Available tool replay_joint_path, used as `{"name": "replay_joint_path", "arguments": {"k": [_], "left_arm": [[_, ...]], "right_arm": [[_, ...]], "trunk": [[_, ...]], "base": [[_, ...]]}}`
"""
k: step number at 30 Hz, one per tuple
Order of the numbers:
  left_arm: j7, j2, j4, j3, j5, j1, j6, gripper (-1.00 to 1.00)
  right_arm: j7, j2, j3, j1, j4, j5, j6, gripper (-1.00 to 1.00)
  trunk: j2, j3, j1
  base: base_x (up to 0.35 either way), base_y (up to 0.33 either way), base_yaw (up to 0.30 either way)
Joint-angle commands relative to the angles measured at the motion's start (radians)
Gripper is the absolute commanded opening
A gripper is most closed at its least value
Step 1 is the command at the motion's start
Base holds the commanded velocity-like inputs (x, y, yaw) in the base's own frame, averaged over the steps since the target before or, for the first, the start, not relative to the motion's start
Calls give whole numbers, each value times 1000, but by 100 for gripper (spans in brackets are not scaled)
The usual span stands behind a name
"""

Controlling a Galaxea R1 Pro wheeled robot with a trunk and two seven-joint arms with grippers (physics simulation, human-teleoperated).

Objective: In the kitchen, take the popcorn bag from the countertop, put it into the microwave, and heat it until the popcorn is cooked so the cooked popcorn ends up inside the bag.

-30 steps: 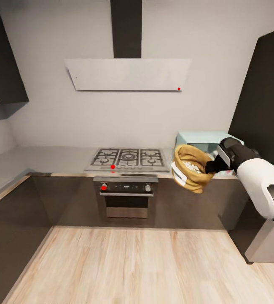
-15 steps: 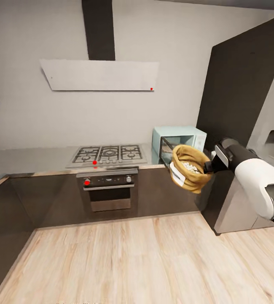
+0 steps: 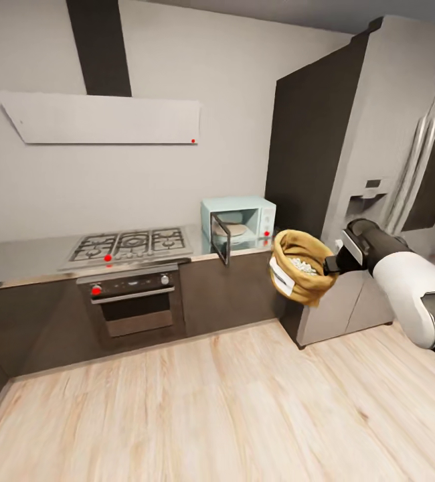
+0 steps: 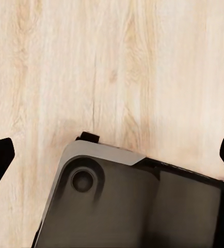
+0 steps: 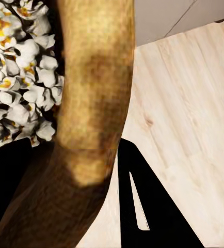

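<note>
Right gripper [image 3: 332,262] is clamped on the rolled rim of the popcorn bag [image 3: 300,276], holding it up in the air over the wood floor [image 3: 231,408], mouth tilted up with popcorn [image 3: 302,265] showing inside. Left gripper [image 4: 112,157] hangs above the floor with its fingertips spread wide, nothing between them. Microwave [image 3: 239,221] sits on the countertop [image 3: 23,258] beside the fridge [image 3: 371,174], door [image 3: 221,241] swung out past the counter edge. Bag's off to the right of it, in front of the fridge, with plenty of open floor.
</note>
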Motion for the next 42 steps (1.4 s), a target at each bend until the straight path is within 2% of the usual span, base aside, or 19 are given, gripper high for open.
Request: {"name": "replay_joint_path", "arguments": {"k": [1,10,24,30,42], "left_arm": [[0,0,1,3,1,-1,-3,100],[4,-1,2,4,2,-1,-3,100],[4,0,2,3,3,-1,-3,100],[4,0,1,2,5,0,-3,100],[4,0,1,4,6,0,-3,100]], "right_arm": [[8,-1,6,-1,-1,5,4,-100],[12,0,7,16,0,5,4,-100],[11,56,7,29,1,9,4,-100],[11,51,9,28,-1,3,4,-100],[9,56,9,46,0,3,4,-100]], "trunk": [[-2,-2,1],[-2,-2,1],[-2,-2,1],[-2,-2,1],[-2,-2,1]], "base": [[125,-336,-243],[227,-282,5],[237,-251,271],[42,-26,164],[316,-107,22]]}}
